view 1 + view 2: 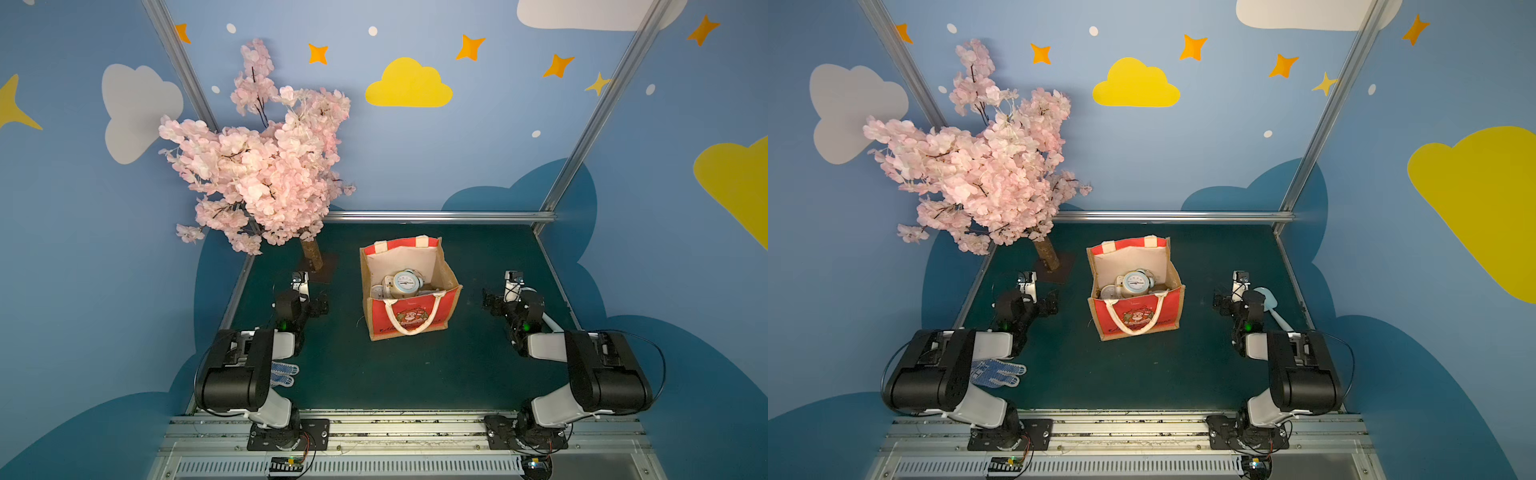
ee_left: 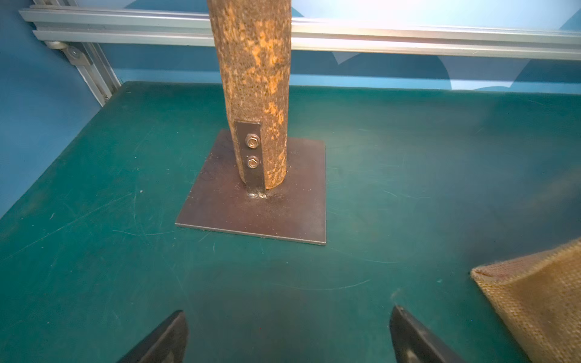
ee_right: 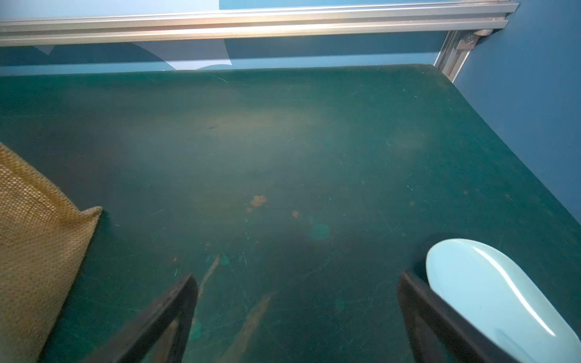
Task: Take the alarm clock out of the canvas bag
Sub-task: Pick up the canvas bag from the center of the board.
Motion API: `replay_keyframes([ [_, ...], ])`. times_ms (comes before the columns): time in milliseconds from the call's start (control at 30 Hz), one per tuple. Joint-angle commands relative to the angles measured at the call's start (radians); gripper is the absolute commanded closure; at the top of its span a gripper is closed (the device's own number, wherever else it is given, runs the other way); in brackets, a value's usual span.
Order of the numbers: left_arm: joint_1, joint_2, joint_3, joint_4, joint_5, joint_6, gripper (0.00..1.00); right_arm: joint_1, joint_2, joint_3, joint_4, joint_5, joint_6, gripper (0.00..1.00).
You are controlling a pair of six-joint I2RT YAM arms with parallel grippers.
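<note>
**A:** Where is the clock?

**B:** In both top views the round pale-blue alarm clock with a white dial (image 1: pixel 405 284) (image 1: pixel 1136 284) lies inside the boxy tan jute canvas bag with red panels (image 1: pixel 448 309). Its dial faces up, and it sits on other pale items I can't make out.

**A:** And the bag?

**B:** It stands upright and open mid-way across the dark green table mat (image 1: pixel 395 374). A cream rope handle is draped over its red front.

**A:** The grippers?

**B:** The left gripper (image 2: pixel 287 317) sits low over the mat with its jaws spread wide and nothing between them. It faces the brown trunk of the pink-blossom tree (image 2: pixel 254 78). The right gripper (image 3: pixel 298 281) is likewise spread and empty, and a pale blue plastic spoon (image 3: pixel 490 292) lies just beside one finger.

**A:** Is either one touching the bag?

**B:** No. One is on each side of it, both apart from it.

**A:** Anything else?

**B:** A white knitted glove with blue dots (image 1: pixel 996 372) lies under the left arm.
</note>
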Motion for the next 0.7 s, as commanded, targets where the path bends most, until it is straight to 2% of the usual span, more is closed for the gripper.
replay_keyframes([
  [0, -0.006, -0.008, 0.013, -0.011, -0.013, 0.012, 0.01, 0.003, 0.003, 0.008, -0.004, 0.006, -0.008, 0.01],
  [667, 0.001, -0.009, 0.015, -0.014, -0.005, 0.004, 0.01, -0.01, 0.003, 0.01, -0.005, -0.016, 0.003, 0.01],
])
